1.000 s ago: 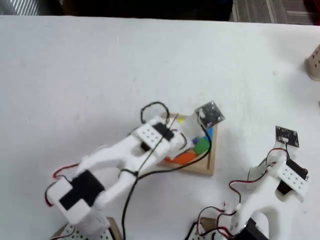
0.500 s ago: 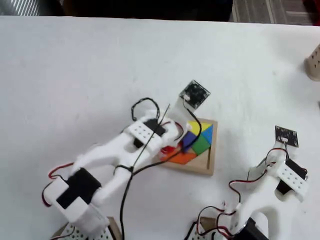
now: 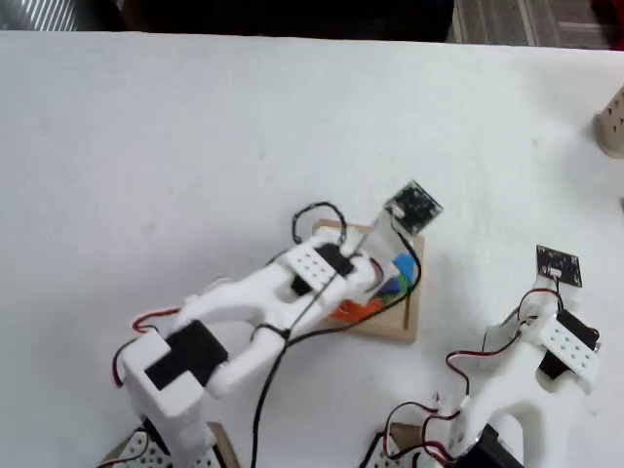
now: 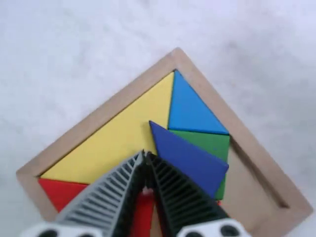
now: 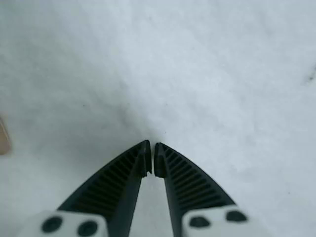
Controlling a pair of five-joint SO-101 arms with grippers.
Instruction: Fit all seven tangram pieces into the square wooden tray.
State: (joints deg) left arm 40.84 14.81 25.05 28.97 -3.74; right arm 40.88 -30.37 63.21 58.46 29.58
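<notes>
The ribbed grey left gripper (image 4: 146,159) is pinched shut, tips set at the sharp corner of a flat dark-blue tangram piece (image 4: 190,157). Its long axis is stretched away across a green piece (image 4: 213,143), inside the square wooden tray (image 4: 123,96). The right gripper (image 5: 151,160) is closed over white tabletop (image 5: 197,74).

The tray (image 4: 103,114) is pale bare wood, smooth and matt. The pieces in it, such as the yellow piece (image 4: 118,138) and the dark blue piece (image 4: 192,160), have a smooth, even, matt coloured finish. The surface (image 4: 64,44) looks white, matt and faintly mottled. The left gripper (image 4: 146,157) and the right gripper (image 5: 151,148) have dark ribbed plastic fingers on white plastic bodies.
</notes>
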